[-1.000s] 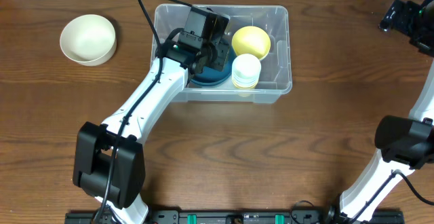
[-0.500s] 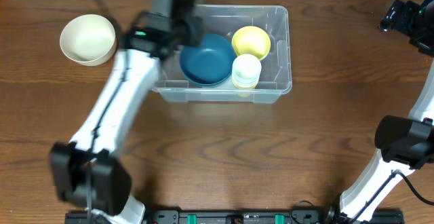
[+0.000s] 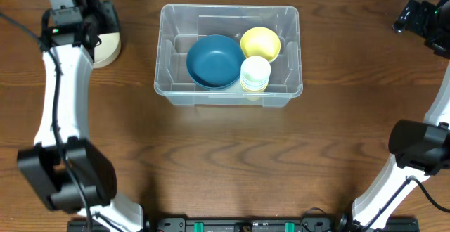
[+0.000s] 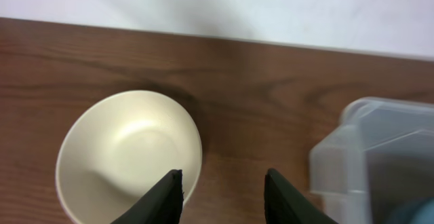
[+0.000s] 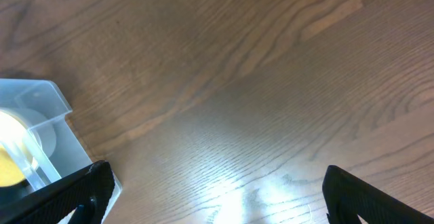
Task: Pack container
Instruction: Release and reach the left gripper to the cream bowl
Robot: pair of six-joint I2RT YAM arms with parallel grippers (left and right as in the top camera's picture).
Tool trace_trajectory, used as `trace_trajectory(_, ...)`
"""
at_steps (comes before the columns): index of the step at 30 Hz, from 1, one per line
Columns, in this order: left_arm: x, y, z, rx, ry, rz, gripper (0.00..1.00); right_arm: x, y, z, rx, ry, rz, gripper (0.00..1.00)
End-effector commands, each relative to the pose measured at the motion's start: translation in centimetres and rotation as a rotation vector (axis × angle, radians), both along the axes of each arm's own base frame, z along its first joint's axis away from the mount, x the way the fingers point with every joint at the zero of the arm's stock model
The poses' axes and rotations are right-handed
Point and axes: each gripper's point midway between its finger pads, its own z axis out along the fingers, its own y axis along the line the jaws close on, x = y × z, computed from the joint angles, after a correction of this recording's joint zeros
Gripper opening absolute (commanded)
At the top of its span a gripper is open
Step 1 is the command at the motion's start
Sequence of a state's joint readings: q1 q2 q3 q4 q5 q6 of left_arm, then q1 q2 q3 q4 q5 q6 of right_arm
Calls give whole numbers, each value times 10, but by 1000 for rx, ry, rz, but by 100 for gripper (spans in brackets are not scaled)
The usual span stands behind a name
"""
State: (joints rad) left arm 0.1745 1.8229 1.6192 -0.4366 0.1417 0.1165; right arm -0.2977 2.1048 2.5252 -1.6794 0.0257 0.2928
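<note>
Container: a clear plastic bin (image 3: 228, 98) stands on the tabletop (image 3: 232, 162), toward the far edge and near the middle, long side running left to right.
Inside the container: a blue bowl (image 3: 214, 61) lies in the left half, a yellow bowl (image 3: 260, 42) at the far right, and a white cup (image 3: 255, 72) just in front of the yellow bowl, touching or nearly touching both bowls.
Cream bowl: it (image 4: 129, 153) sits upright and empty on the tabletop, well to the left of the container and near the far left corner. From overhead it is partly hidden under the left arm.
Left hand: it (image 4: 222, 183) hangs above the right rim of the cream bowl with its two fingers (image 4: 163, 200) apart and nothing between them. One finger shows over the bowl's rim, the other over bare wood. Whether either touches the bowl cannot be told.
Left wrist view, right edge: one rounded corner of the container shows, with a trace of blue inside.
Right hand: it (image 5: 217, 183) is spread wide and empty over bare tabletop at the far right, well apart from the container, whose corner shows at the left of its wrist view.
Wall: a pale strip (image 4: 271, 7) runs behind the far edge of the tabletop.
</note>
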Motion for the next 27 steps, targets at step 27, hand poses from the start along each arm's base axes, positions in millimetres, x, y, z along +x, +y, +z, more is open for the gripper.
trace_trajectory(27,16,44,-166,124,285,37,34,-2,-1,10,-9,-25,-10,99)
